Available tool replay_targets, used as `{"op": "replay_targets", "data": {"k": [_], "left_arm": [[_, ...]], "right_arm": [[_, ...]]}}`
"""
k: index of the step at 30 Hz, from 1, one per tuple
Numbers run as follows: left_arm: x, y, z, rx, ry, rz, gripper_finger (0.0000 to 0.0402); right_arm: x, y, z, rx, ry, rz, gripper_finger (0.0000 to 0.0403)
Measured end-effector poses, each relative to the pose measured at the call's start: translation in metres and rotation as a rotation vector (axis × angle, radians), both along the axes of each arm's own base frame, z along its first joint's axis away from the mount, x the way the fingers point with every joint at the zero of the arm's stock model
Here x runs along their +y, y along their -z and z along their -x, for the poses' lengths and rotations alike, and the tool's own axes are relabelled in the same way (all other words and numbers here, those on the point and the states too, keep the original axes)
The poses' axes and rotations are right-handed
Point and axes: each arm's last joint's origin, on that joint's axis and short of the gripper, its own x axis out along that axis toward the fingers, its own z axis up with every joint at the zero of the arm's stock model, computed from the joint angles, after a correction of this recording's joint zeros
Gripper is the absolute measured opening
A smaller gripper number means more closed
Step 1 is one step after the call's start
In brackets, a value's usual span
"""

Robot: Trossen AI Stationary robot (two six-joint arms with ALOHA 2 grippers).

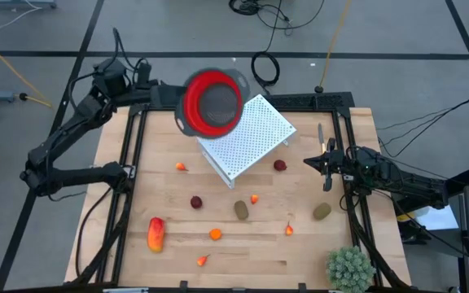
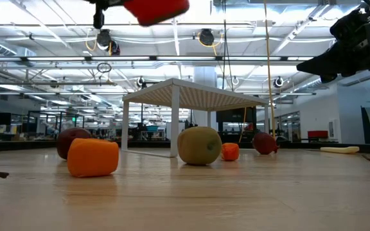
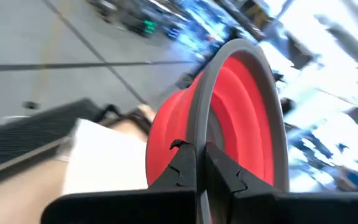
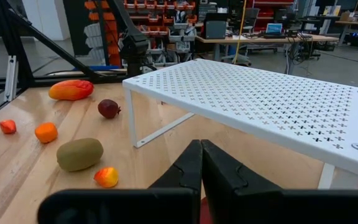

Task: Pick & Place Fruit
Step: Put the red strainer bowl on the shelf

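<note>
Writing or brand marks cannot be read on anything on the table. Left gripper (image 3: pixel 199 163) is pinched tight on the grey rim of a round red bowl (image 1: pixel 212 101), holding it in the air above the far edge of the table (image 1: pixel 243 252), over the far corner of a white perforated rack (image 1: pixel 249 135); in the left wrist view the bowl (image 3: pixel 229 118) stands on edge with its 2 dark fingers (image 3: pixel 178 168) clamped either side of the rim. Right gripper (image 1: pixel 326 159) hovers off the wood at the rack's right side, fingers fully together with nothing between them; its wrist view shows the closed fingertips (image 4: pixel 201 163) pointing at the rack (image 4: pixel 253 99).

Fruit lies scattered on the wood nearer the front. A long red-orange piece (image 1: pixel 155 233) sits at front left, with a small orange ball (image 1: pixel 215 234) and a tiny orange bit (image 1: pixel 203 260) to its right. One dark red ball (image 1: pixel 196 202) lies near the middle, and a second dark red ball (image 1: pixel 279 165) rests just beside the rack's right leg, close to the right gripper. One brown-green oval (image 1: pixel 241 210) lies mid-table beside a small orange-yellow piece (image 1: pixel 254 198); a second oval (image 1: pixel 322 212) lies near the right rail. Further tiny orange bits sit at (image 1: pixel 182 167) and (image 1: pixel 289 229). A spiky green plant (image 1: pixel 350 268) stands at the front right corner
</note>
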Motion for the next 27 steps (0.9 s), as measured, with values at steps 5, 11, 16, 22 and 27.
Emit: {"op": "replay_targets", "data": {"k": [5,11,16,22,27], "left_arm": [[-0.016,-0.007,-0.013,-0.067,0.11,0.034,0.0],[-0.036,-0.012,-0.027,-0.13,0.154,0.122,0.0],[-0.052,-0.012,-0.036,-0.143,0.13,0.228,0.0],[-0.073,-0.008,-0.046,-0.14,0.048,0.407,0.0],[-0.089,-0.001,-0.054,-0.118,-0.057,0.503,0.0]], "right_arm": [[0.0,0.0,0.0,0.0,0.0,0.0,0.0],[0.0,0.0,0.0,0.0,0.0,0.0,0.0],[0.0,0.0,0.0,0.0,0.0,0.0,0.0],[0.0,0.0,0.0,0.0,0.0,0.0,0.0],[0.0,0.0,0.0,0.001,0.0,0.0,0.0]]}}
